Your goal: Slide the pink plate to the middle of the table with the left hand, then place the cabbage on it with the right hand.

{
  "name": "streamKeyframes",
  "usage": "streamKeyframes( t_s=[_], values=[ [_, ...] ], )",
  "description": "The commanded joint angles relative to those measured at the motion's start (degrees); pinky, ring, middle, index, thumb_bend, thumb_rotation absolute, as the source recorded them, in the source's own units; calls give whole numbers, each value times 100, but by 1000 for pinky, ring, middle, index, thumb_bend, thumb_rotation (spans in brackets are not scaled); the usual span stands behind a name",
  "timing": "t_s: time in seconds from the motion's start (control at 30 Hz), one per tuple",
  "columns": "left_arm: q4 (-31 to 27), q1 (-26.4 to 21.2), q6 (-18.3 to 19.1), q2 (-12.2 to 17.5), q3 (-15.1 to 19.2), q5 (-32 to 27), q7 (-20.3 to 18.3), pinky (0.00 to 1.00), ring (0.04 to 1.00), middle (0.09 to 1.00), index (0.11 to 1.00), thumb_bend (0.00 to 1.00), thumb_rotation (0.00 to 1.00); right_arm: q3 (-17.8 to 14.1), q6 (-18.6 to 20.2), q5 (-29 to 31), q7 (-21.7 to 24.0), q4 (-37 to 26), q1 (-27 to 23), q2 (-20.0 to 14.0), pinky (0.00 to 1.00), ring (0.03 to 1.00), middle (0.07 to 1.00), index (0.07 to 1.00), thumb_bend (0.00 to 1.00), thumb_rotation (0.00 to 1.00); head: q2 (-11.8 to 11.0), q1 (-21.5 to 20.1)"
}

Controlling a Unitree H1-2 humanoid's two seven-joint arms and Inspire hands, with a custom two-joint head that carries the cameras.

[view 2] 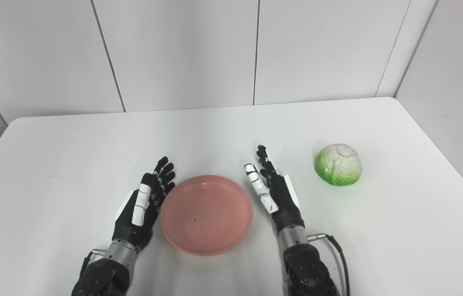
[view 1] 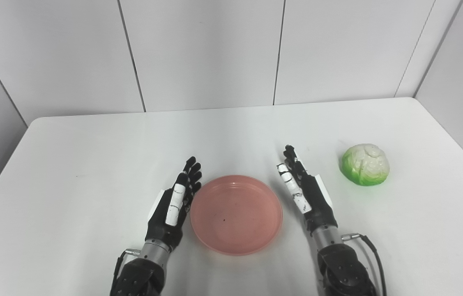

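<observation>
The pink plate lies empty on the white table, near the front edge and about midway across. My left hand is open, fingers straight, right beside the plate's left rim; whether it touches is unclear. My right hand is open and empty, fingers straight, just right of the plate with a small gap. The green and white cabbage sits on the table to the right of my right hand, apart from it. The same layout shows in the right eye view, with the plate and the cabbage.
White wall panels stand close behind the table's far edge and along its right side. The table's right edge runs close past the cabbage. A black cable loops off my right wrist.
</observation>
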Motion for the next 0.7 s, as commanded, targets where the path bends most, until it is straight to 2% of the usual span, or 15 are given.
streamKeyframes(
  t_s=[0.0, 0.07, 0.17, 0.27, 0.33, 0.47, 0.6, 0.63, 0.67],
  values=[
    [113, -100, -369, -91, 1, 119, 128, 1000, 1000, 1000, 1000, 680, 992, -101, -556, -19, -82, -157, -376, -126, 979, 974, 960, 980, 655, 833, 0, 21],
    [168, -123, -427, -107, -3, 191, 192, 1000, 1000, 1000, 1000, 670, 999, -169, -619, -123, -165, -237, -483, -214, 933, 950, 961, 977, 678, 760, -3, 29],
    [212, -152, -456, -116, -20, 322, 288, 1000, 1000, 1000, 1000, 684, 1000, -214, -587, -477, -298, -462, -583, -369, 905, 932, 951, 971, 651, 750, -11, 24],
    [295, -180, -512, -145, -26, 371, 350, 1000, 1000, 1000, 1000, 675, 1000, -332, -378, -796, -376, -810, -728, -612, 913, 932, 954, 975, 610, 741, -34, 6],
    [350, -187, -556, -156, -36, 431, 400, 1000, 1000, 1000, 1000, 674, 1000, -446, -359, -914, -425, -888, -819, -738, 803, 928, 945, 966, 631, 721, -62, -36],
    [372, -167, -575, -155, -58, 554, 468, 1000, 1000, 1000, 1000, 687, 1000, -603, -241, -1073, -380, -1049, -949, -990, 876, 919, 936, 954, 647, 683, -76, -111],
    [392, -165, -586, -147, -32, 507, 459, 1000, 1000, 1000, 1000, 691, 1000, -675, 295, -1399, -261, -1390, -1033, -1250, 876, 914, 940, 956, 661, 646, -103, -232],
    [379, -157, -555, -143, -24, 491, 452, 1000, 1000, 1000, 1000, 700, 1000, -691, 344, -1451, -274, -1364, -1064, -1303, 876, 924, 947, 959, 664, 613, -115, -291],
    [364, -151, -522, -137, -18, 470, 439, 1000, 1000, 1000, 1000, 710, 996, -712, 375, -1498, -301, -1318, -1098, -1352, 886, 947, 960, 960, 677, 531, -115, -291]
  ],
)
